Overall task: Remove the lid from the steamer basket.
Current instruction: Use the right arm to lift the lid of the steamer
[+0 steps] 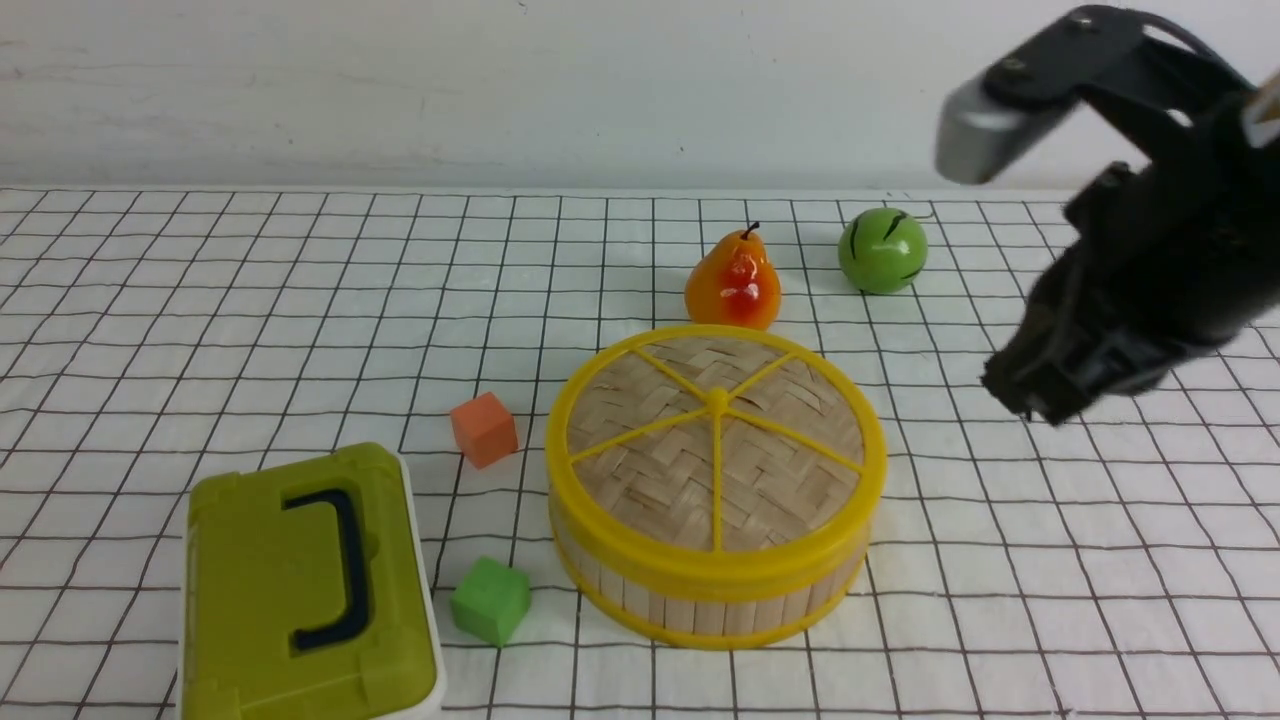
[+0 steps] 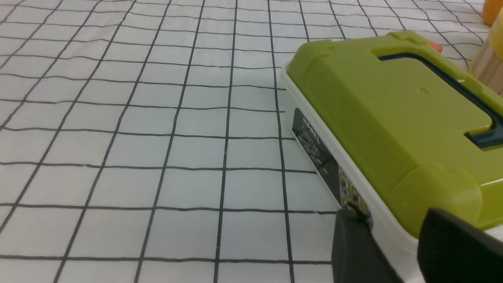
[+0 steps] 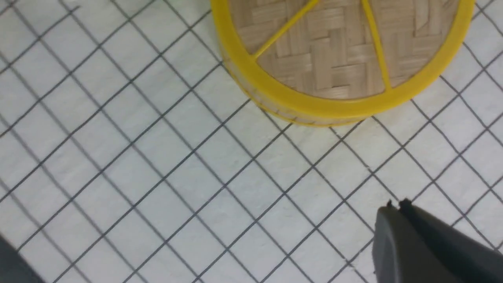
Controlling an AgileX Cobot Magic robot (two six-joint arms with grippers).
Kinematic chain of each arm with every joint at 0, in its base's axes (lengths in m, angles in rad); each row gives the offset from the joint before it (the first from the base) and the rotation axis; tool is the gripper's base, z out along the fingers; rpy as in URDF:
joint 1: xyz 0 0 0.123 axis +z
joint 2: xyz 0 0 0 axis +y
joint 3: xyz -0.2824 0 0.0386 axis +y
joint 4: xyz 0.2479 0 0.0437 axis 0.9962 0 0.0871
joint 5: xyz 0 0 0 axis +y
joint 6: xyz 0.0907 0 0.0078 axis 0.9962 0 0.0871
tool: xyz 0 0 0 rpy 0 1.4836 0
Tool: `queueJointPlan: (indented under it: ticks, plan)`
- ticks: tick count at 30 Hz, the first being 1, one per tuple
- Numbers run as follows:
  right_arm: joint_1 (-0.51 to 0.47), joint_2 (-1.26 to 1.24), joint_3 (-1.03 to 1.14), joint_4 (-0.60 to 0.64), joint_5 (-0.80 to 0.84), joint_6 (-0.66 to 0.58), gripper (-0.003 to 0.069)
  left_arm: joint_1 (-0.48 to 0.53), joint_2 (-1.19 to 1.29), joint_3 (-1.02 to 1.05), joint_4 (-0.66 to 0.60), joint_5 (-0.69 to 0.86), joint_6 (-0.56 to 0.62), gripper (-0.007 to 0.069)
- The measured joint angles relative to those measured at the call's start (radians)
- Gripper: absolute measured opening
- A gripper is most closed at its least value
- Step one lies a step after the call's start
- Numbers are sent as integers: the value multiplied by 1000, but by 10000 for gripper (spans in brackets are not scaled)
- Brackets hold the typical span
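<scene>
The lid, a woven tan disc with a yellow rim, yellow spokes and a small centre knob, sits closed on the steamer basket at the table's centre front. My right gripper hangs in the air to the right of the basket, apart from it, with its jaws shut and empty. In the right wrist view the gripper tip is over bare cloth, with the lid some way beyond it. My left gripper shows only in the left wrist view, open and empty, beside the olive-green box.
An olive-green box with a dark handle lies at the front left; it also shows in the left wrist view. An orange cube and a green cube lie left of the basket. A pear and a green ball lie behind it.
</scene>
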Motion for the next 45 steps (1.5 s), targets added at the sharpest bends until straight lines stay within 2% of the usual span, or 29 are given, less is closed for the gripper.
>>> queueJointPlan:
  ticks: [2,6,7,8,13,15,18,30,35,43,45]
  plan:
    - [11,45,-38,-26,0,38,12,0,0,0,0,0,0,239]
    - [19,191,-157,-36,0,95,115,0,0,0,0,0,0,239]
    - [19,197,-157,-36,0,96,115,0,0,0,0,0,0,239]
    - [20,240,-196,-25,0,101,181,0,0,0,0,0,0,239]
    - [21,377,-296,7,-1,105,386,0,0,0,0,0,0,239]
    - [21,423,-329,19,-6,105,431,0,0,0,0,0,0,239]
    - [21,491,-375,22,-11,105,453,0,0,0,0,0,0,239]
    - [26,648,-470,25,-96,106,458,0,0,0,0,0,0,239]
    - [49,675,-477,25,-145,106,426,0,0,0,0,0,0,239]
    - [52,716,-485,9,-134,106,296,0,0,0,0,0,0,239]
    - [52,718,-486,7,-129,107,219,0,0,0,0,0,0,239]
